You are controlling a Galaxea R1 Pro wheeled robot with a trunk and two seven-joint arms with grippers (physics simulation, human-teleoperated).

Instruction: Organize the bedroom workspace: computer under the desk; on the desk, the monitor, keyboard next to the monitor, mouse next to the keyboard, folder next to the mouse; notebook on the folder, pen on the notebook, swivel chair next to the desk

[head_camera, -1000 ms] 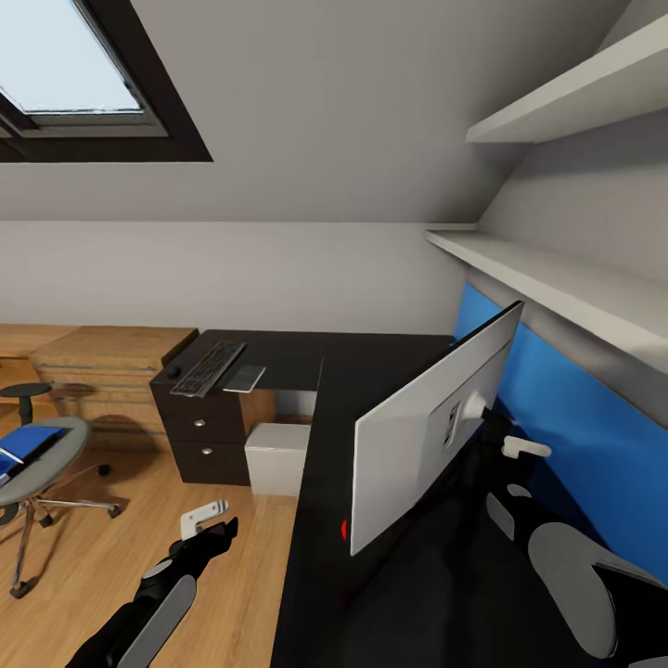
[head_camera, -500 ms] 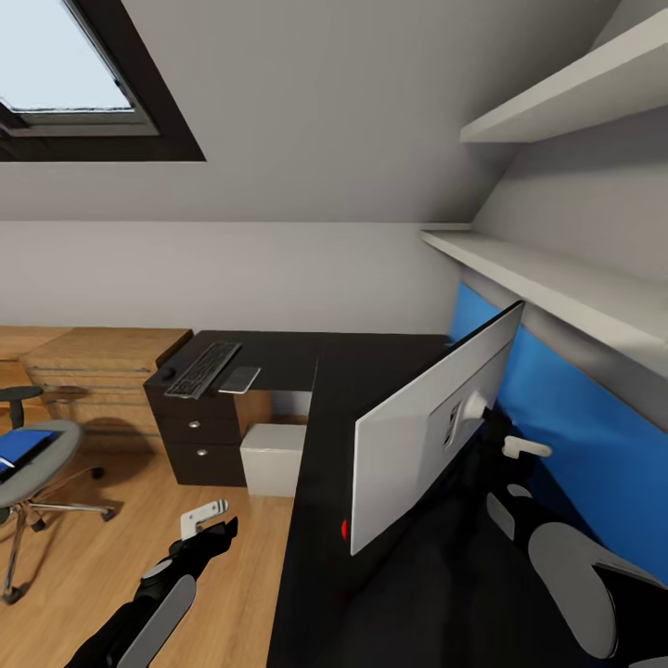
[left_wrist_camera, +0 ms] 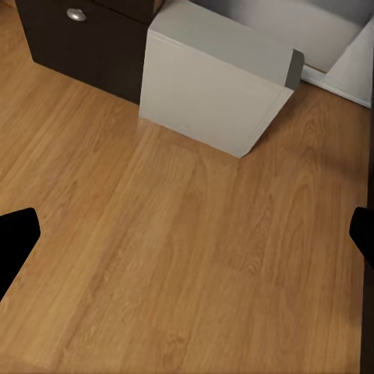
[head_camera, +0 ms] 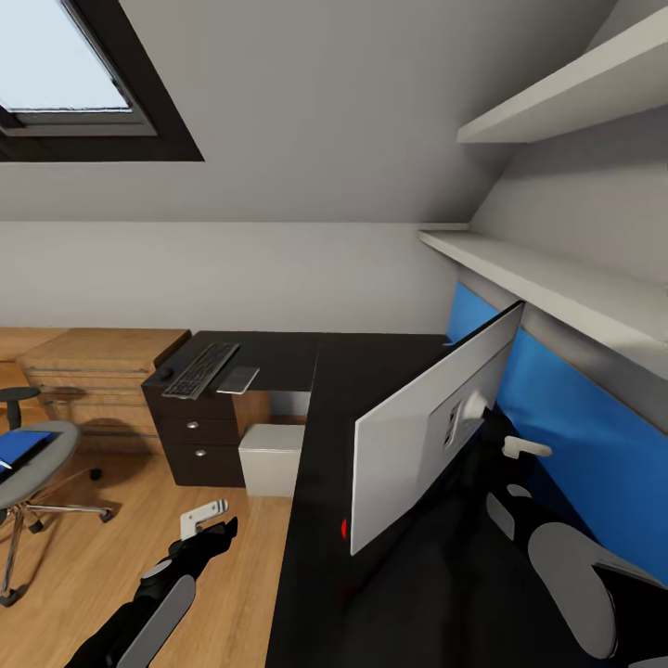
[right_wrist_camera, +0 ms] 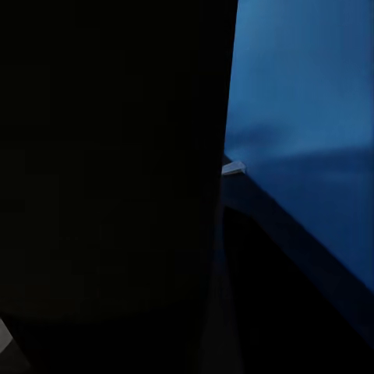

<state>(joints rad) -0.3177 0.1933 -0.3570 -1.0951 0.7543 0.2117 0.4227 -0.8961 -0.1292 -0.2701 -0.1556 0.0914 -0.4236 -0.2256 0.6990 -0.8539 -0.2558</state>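
I see the monitor (head_camera: pixel 431 431) tilted over the black desk (head_camera: pixel 371 371) with its pale back toward me, my right gripper (head_camera: pixel 492 422) tucked behind it at the stand, grip state I can't tell. Keyboard (head_camera: pixel 202 368) and mouse (head_camera: pixel 167 372) lie on the far desk wing, well ahead of my left gripper (head_camera: pixel 211 521), whose jaws sit wide apart over bare oak floor (left_wrist_camera: pixel 156 257). The computer (left_wrist_camera: pixel 218 86) stands just ahead of that claw under the desk; the folder (head_camera: pixel 20 447) lies on the swivel chair (head_camera: pixel 37 473) off to its left.
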